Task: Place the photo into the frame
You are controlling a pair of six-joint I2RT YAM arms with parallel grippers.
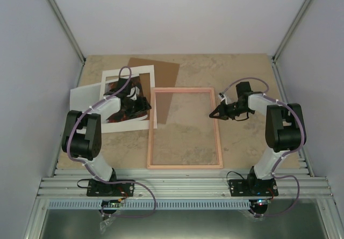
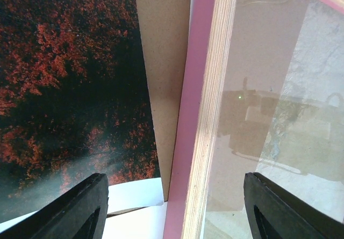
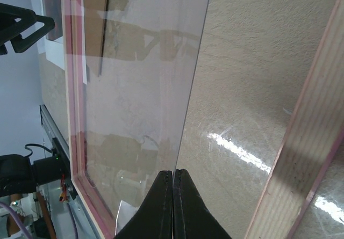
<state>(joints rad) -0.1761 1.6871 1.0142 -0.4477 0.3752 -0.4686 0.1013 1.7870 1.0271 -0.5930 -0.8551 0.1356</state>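
Note:
The photo (image 1: 131, 102), red-orange foliage on dark ground, lies left of the pink frame (image 1: 185, 166) and is partly hidden by my left arm. My left gripper (image 1: 144, 106) hovers open over the frame's left rail (image 2: 201, 115). One finger is over the photo (image 2: 64, 78), the other over the clear pane (image 2: 269, 88), with nothing between them (image 2: 177, 196). My right gripper (image 1: 213, 114) is at the frame's right side. Its fingers are shut (image 3: 173, 172) on the edge of the clear pane (image 3: 140, 88), which tilts up from the frame's far rail (image 3: 75, 88).
A brown backing board (image 1: 166, 75) lies behind the frame's left corner, partly under the photo (image 2: 164, 62). The white mat border (image 1: 126, 123) sits around the photo. A white sheet (image 1: 83, 95) lies at the far left. Grey walls close in both sides.

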